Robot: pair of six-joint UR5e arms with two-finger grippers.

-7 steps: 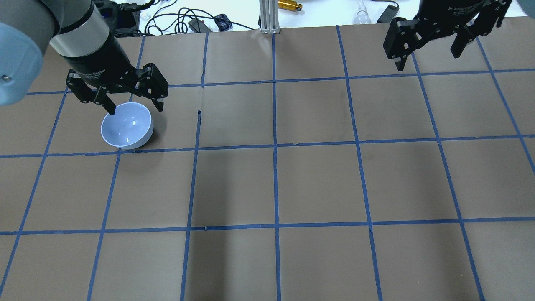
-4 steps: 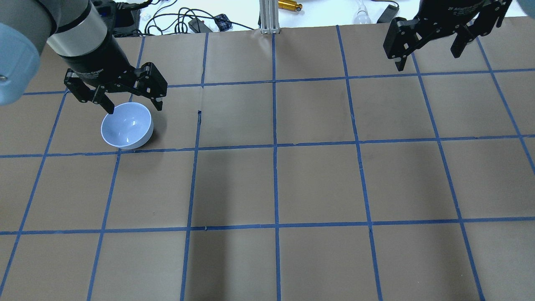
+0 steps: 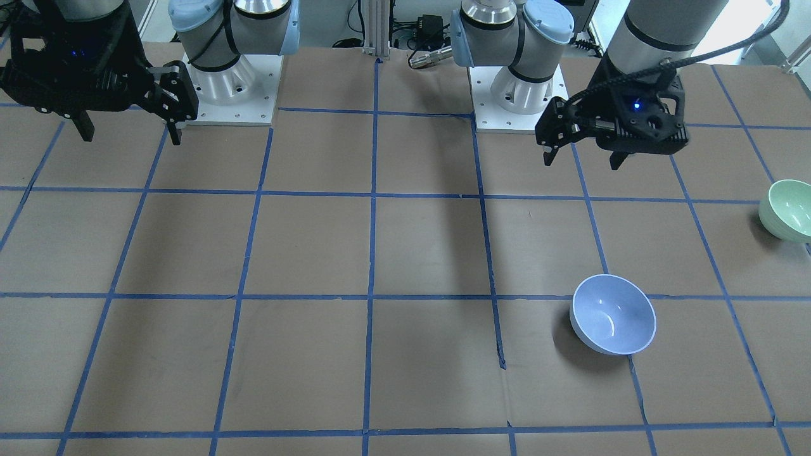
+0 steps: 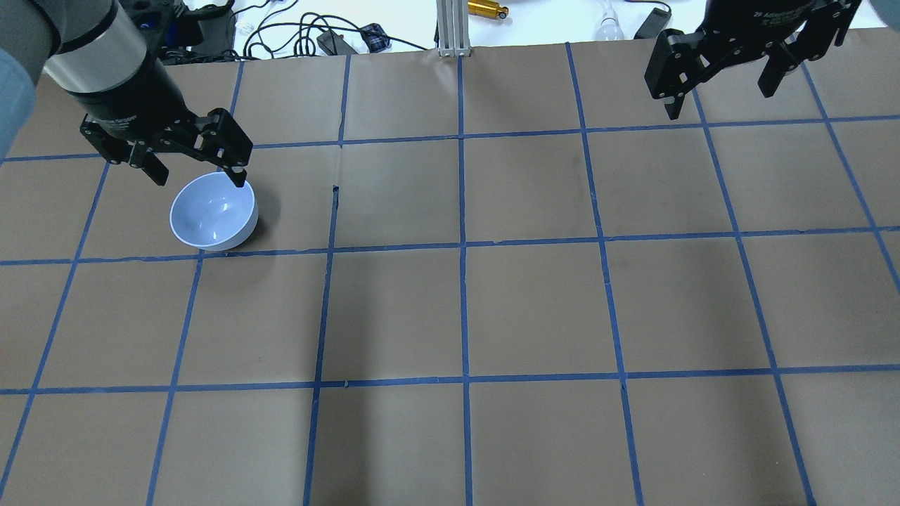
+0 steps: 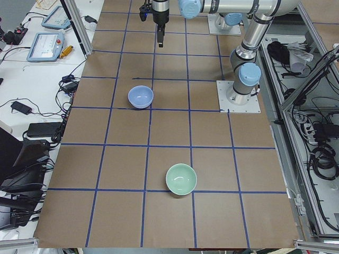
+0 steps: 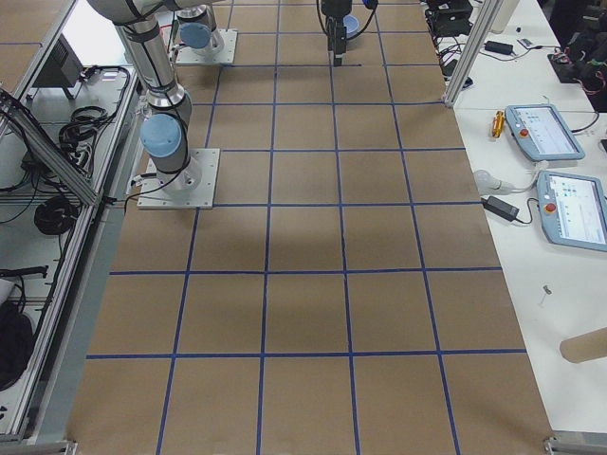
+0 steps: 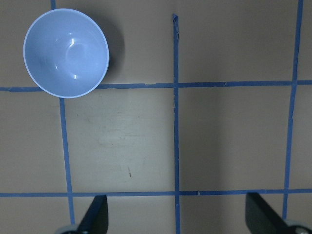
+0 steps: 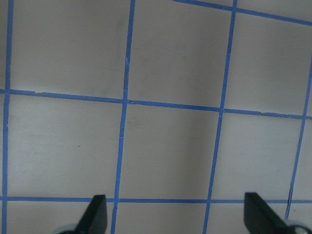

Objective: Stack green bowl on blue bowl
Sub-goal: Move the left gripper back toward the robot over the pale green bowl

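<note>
The blue bowl (image 4: 213, 211) stands upright and empty on the brown paper at the left of the table; it also shows in the front view (image 3: 613, 315), the left side view (image 5: 140, 96) and the left wrist view (image 7: 66, 52). The green bowl (image 3: 789, 209) stands upright at the table's left end, out of the overhead view; it shows in the left side view (image 5: 181, 179). My left gripper (image 4: 200, 180) is open and empty, raised high to the right of the blue bowl and nearer the robot. My right gripper (image 4: 719, 102) is open and empty, high over the right part of the table.
The table (image 4: 534, 302) is covered in brown paper with a blue tape grid. An aluminium post (image 4: 450, 28), cables and small gear lie beyond the far edge. The two arm bases (image 3: 228, 82) stand at the robot's side.
My left gripper has moved to the left and slightly closer to the blue bowl, still open. The bowl and the right arm have not moved.
</note>
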